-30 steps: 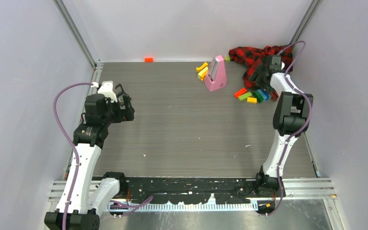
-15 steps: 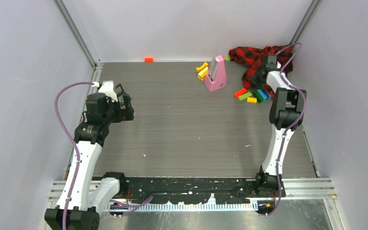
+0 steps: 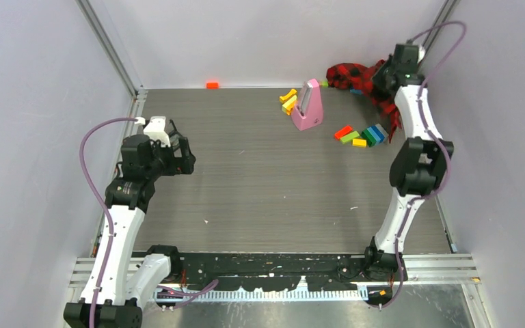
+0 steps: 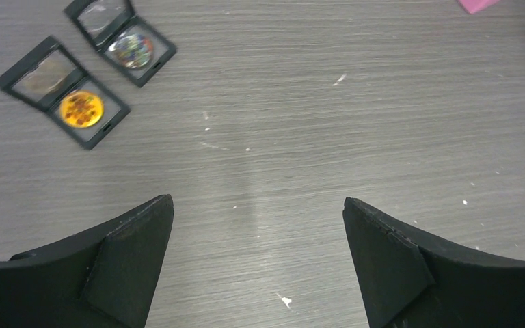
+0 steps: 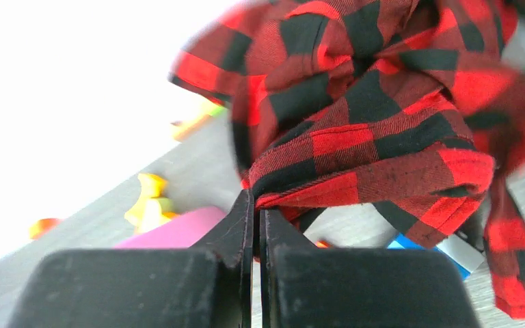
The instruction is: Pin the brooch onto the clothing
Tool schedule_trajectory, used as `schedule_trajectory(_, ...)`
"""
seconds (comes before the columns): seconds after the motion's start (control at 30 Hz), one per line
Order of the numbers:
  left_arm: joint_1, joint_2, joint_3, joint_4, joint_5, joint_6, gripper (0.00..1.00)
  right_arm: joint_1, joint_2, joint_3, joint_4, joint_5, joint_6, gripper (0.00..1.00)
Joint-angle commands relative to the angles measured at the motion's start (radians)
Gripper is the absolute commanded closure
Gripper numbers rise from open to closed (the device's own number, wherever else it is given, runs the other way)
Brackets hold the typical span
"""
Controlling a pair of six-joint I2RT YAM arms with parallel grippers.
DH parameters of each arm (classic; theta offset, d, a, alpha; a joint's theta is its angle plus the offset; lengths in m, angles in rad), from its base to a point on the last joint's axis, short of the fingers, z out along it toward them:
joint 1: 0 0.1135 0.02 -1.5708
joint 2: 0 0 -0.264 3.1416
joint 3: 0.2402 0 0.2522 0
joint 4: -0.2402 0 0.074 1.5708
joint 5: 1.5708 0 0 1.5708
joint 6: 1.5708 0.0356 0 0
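The left tool (image 4: 256, 225) hangs over the left side of the surface (image 3: 266, 184) with its fingers wide apart and nothing between them. In its wrist view, two open black cases lie at about 10 and 11 o'clock of the tool, well apart from it. One case holds an orange-gold brooch (image 4: 82, 109) and the other a multicoloured brooch (image 4: 132, 50). From above, both cases are hidden under the left arm.

Toward 11 o'clock on the surface a small orange block (image 3: 212, 85) sits against the back wall. Right of it are yellow blocks (image 3: 288, 101) and a pink stand (image 3: 307, 106), with a row of coloured blocks (image 3: 362, 134) at about 4 o'clock of the stand.

The clothing (image 3: 352, 74) is bunched in the far right corner, at about 1 o'clock on the surface. The right tool (image 5: 256, 205) has its fingers pressed together on a fold of the shirt. In its wrist view the cloth rises from the tips and spreads toward 12 to 3 o'clock, with one strip hanging down at 4 o'clock. From above, the right tool's tips are lost against the cloth. The shirt's right edge is blurred in the wrist view, no lettering can be made out on it, and the arm covers part of it in the top view.
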Motion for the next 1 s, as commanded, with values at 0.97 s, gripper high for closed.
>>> schedule_trajectory(0.97, -0.667, 0.065, -0.145, 0.811, 0.522, -0.388, 0.02, 0.007, -0.902, -0.017, 0.265, -0.452, 0.312, 0.99)
